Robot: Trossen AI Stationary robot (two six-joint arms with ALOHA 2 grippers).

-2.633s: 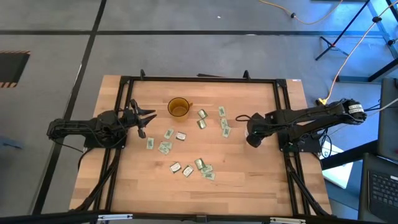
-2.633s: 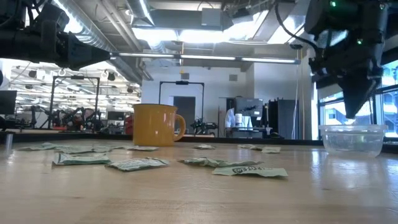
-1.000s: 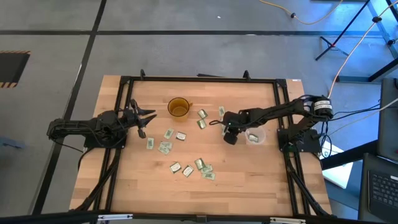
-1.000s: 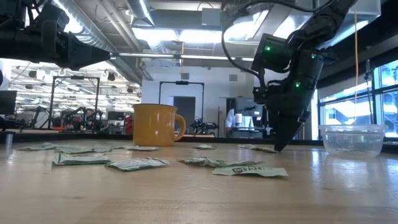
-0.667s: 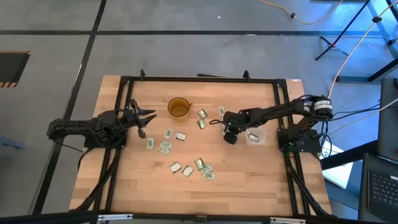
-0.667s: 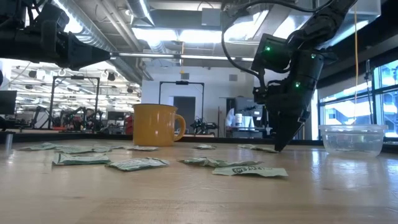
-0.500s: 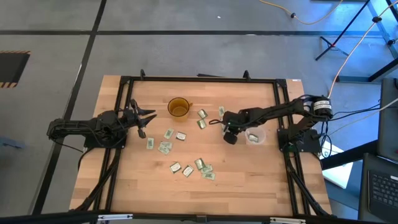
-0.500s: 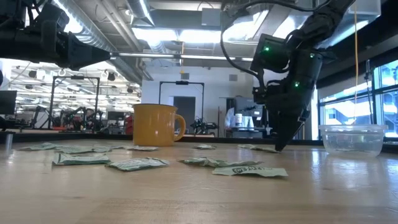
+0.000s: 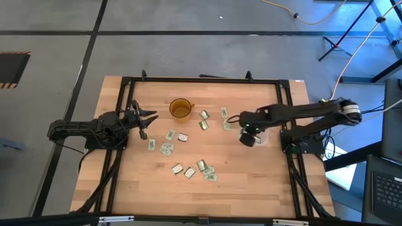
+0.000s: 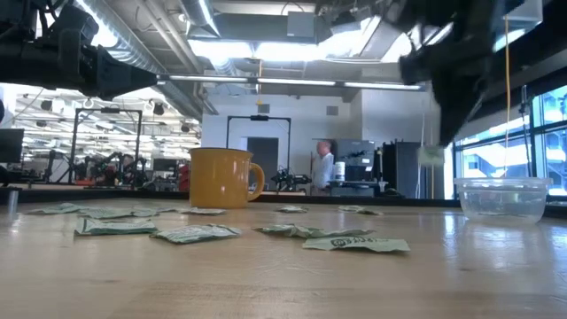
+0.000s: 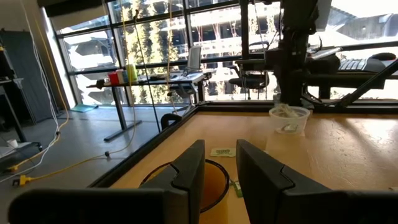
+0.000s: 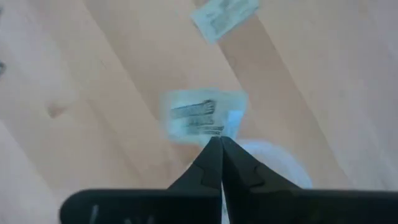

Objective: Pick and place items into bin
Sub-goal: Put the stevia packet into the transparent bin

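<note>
Your right gripper (image 12: pixel 219 144) has its fingers pinched tight on one packet (image 12: pixel 200 116), which hangs at the tips above the table (image 9: pixel 251 176), just beside the clear bin (image 10: pixel 501 198). Your left gripper (image 9: pixel 148 117) waits open near the amber cup (image 9: pixel 180 109), holding nothing.

A pale wooden surface (image 9: pixel 251 182) of lengthwise planks sits inside a black frame (image 9: pixel 201 80). On it, toward the far side, stands an amber-brown cup (image 9: pixel 180 109) with a handle. Small pale green and white packets (image 9: pixel 202 168) lie scattered flat across the middle: a few just beside the cup, a few between the cup and the surface's centre, and a cluster nearer the front edge. At the right side rests the clear round bin (image 10: pixel 501 198), well apart from the cup.
</note>
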